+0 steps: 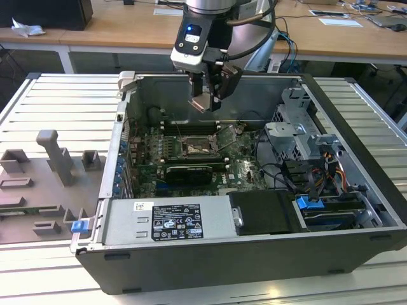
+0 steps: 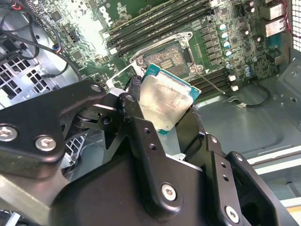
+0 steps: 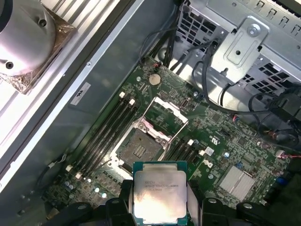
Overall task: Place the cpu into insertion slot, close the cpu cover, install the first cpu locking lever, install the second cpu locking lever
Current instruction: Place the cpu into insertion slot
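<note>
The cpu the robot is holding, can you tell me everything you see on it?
The cpu is a small, flat square: a pale silvery metal-looking lid with faint print, on a thin green edge. The gripper pinches it by two opposite sides. It hangs above the green board, near the empty insertion slot, not yet seated.

Matt metal-topped cpu [image 3: 160,192], green-edged

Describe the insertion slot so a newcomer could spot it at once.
Look inside the open computer case at the green motherboard. Near its middle, between banks of long memory slots, sits the insertion slot. It alone is a dark square with a silvery rim, its cpu cover raised beside it.
</note>
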You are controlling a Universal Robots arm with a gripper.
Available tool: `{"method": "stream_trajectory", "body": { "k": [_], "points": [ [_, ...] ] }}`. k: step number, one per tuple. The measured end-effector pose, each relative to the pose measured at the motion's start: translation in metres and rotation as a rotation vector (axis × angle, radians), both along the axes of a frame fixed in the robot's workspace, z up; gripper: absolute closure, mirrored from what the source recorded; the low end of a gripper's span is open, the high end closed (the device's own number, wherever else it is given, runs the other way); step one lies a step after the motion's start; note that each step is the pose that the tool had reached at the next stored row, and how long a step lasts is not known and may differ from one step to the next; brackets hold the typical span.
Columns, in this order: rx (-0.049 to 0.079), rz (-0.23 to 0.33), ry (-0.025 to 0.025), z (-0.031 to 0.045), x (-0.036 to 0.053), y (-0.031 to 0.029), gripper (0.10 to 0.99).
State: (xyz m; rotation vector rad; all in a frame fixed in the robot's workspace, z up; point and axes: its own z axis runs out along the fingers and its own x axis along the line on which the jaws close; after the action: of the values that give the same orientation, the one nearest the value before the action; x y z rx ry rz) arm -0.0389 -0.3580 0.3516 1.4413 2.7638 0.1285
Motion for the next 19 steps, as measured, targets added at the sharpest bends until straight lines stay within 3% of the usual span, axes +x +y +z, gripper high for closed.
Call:
{"method": "stream_trajectory", "body": {
  "k": [19],
  "points": [
    [0.000, -0.101, 0.0001, -0.0033, 0.0000, 0.0000, 0.545]
  ]
}}
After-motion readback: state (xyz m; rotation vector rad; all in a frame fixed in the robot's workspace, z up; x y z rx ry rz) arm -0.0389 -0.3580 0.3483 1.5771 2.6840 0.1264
